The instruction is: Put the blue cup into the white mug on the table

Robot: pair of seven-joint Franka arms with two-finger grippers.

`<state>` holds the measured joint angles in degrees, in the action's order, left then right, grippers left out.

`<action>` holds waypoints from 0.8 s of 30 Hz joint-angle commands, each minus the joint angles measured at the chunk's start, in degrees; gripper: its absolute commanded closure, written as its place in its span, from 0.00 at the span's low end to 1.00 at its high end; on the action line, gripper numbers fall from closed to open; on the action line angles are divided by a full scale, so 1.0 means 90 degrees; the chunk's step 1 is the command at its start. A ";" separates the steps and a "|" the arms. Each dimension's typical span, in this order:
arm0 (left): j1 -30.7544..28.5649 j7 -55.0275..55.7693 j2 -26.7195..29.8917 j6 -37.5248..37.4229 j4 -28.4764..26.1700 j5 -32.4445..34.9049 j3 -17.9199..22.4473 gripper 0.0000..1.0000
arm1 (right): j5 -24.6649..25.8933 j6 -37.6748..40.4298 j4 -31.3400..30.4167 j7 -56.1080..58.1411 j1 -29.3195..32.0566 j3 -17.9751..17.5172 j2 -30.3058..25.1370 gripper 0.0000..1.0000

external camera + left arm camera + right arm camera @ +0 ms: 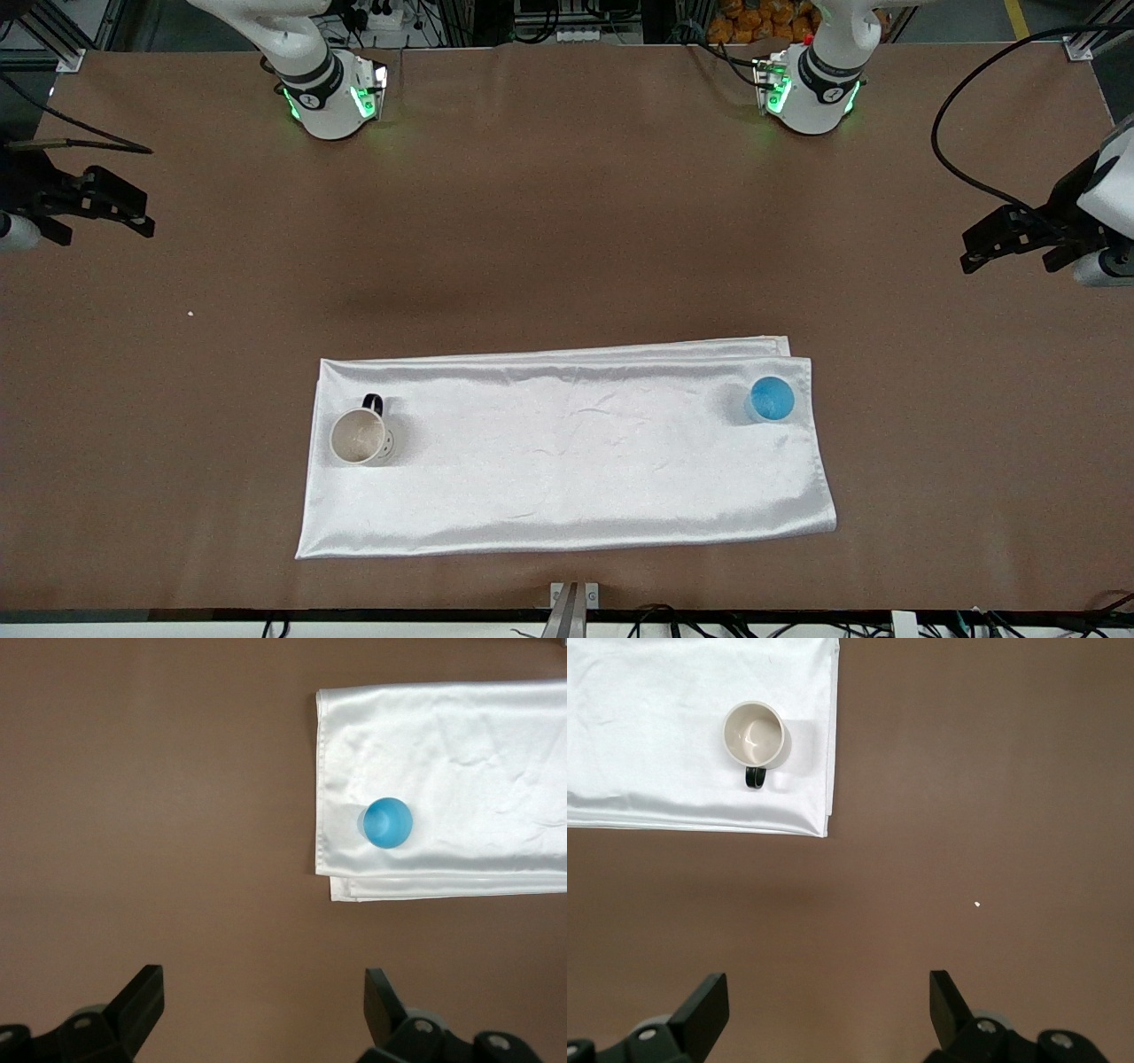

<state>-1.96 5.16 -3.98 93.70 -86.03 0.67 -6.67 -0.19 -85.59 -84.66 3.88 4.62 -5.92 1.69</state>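
The blue cup (772, 399) (387, 822) stands on a shiny white cloth (567, 461) at the cloth's corner toward the left arm's end. At the cloth's end toward the right arm stands the white mug (359, 437) (754, 734), upright, with its black handle pointing away from the front camera. My left gripper (1012, 255) (263, 992) hangs open over bare table (567, 221) at the left arm's end, apart from the cup. Over bare table at the right arm's end my right gripper (104, 226) (830, 992) is open too, with nothing between its fingers.
The cloth (461, 771) (673, 771) is folded double and lies nearer the front camera than the table's middle. A small white speck (190, 313) (977, 904) lies on the table near the right gripper. A black cable (966, 97) loops above the table at the left arm's end.
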 commanded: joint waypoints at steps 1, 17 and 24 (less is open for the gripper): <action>-0.0065 -0.0085 0.0012 -0.0070 -0.0031 -0.0250 -0.0002 0.00 | -0.0086 0.0077 0.0012 0.0038 0.0092 -0.0046 -0.0041 0.00; -0.0045 -0.0075 -0.0291 0.0554 -0.0586 -0.0309 0.0008 0.00 | -0.0086 0.0067 0.0012 0.0038 0.0092 -0.0046 -0.0031 0.00; -0.0016 -0.0075 -0.0271 0.1384 -0.1309 -0.0309 -0.0002 0.00 | -0.0086 0.0096 -0.0007 0.0038 0.0092 -0.0046 -0.0031 0.00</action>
<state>-2.05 5.08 -7.72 101.19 -92.55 -0.83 -6.63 -0.19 -85.39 -84.66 3.87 4.62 -5.92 1.69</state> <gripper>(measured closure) 0.000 0.000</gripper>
